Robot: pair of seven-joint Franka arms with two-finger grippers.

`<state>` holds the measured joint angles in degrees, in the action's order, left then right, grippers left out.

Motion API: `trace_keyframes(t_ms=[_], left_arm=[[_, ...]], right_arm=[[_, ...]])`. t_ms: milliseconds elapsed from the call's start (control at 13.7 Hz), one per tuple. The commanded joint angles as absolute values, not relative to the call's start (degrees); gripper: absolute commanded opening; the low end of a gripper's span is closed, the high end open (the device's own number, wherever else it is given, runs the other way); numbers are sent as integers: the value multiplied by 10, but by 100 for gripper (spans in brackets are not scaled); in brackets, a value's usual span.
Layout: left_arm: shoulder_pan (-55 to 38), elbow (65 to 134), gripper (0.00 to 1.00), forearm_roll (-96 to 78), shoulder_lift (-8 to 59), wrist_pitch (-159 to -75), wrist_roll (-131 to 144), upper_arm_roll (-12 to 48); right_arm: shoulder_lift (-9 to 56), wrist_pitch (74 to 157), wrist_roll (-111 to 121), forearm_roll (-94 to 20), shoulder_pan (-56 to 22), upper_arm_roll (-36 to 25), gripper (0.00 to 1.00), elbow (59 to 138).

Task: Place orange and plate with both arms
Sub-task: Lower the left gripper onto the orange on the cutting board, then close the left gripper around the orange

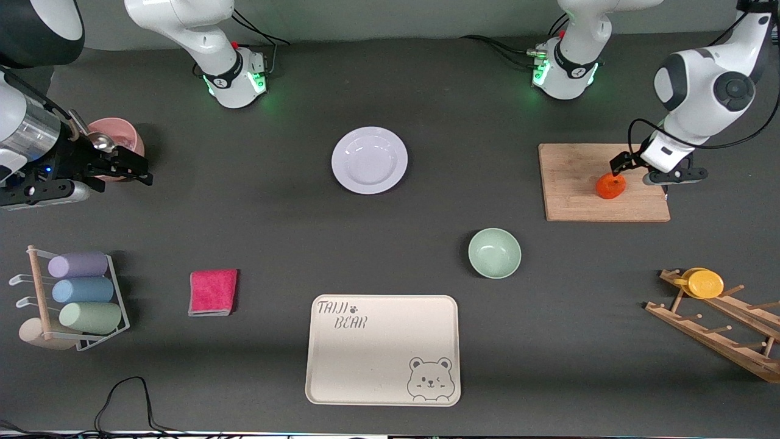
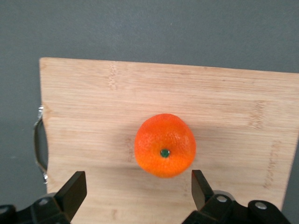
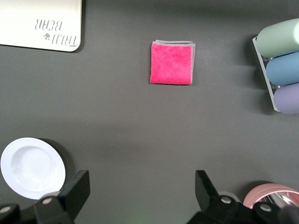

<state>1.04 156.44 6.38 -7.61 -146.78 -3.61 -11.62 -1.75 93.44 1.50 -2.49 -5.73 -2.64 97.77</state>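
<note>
Small round bright-orange fruit (image 1: 610,186): middle right of the front view, resting on the pale bamboo cutting board (image 1: 579,195) toward the left arm's end of the table; green stem dot facing up in the left wrist view (image 2: 164,145). Left gripper (image 1: 646,171): low over that board, jaws spread wide with the orange below them and apart from both fingertips (image 2: 74,187), holding nothing. Round white, faintly lavender glossy plate (image 1: 369,160): upper centre of the front view, lying flat and alone on the dark grey table (image 1: 274,231). Right gripper (image 1: 131,169): upper left of the front view, waiting over the table just beside a pink bowl (image 1: 125,135) with a metal spoon in it, jaws wide apart and empty. Mint-green bowl (image 1: 494,253): centre right, nearer the camera than the plate. Cream rectangular bear tray (image 1: 382,350): bottom centre. Folded magenta cloth (image 1: 212,292): lower left. White wire rack of pastel cups (image 1: 85,291): far lower left. Wooden peg rack (image 1: 719,323) with a yellow disc-like cup (image 1: 704,283): lower right.
</note>
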Motion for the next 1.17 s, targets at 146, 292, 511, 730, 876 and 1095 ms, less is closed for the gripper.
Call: trace_keyframes(t_ms=[146,292,511,730,876,1095], left_arm=[[7,1565,100,67,5,-1561,-33,-112],[6,1568,100,67,16,-1569,-32,-111],[-5,1570,77,66,16,-1565,-14,-108],[-16,1567,78,65,12,-1564,-1,-107],[-20,1565,77,56,13,-1564,-3,-107],[-23,1565,37,56,15,-1564,-2,-107]], right_arm=[[-15,933,26,-25,-60,-32,100,973],[-15,934,26,-25,-60,-33,100,973],[-15,934,26,-25,-60,-33,100,973],[-14,934,27,-25,-60,-34,100,973],[-14,934,27,-25,-60,-34,100,973],[-14,935,34,-25,-59,-34,100,973]])
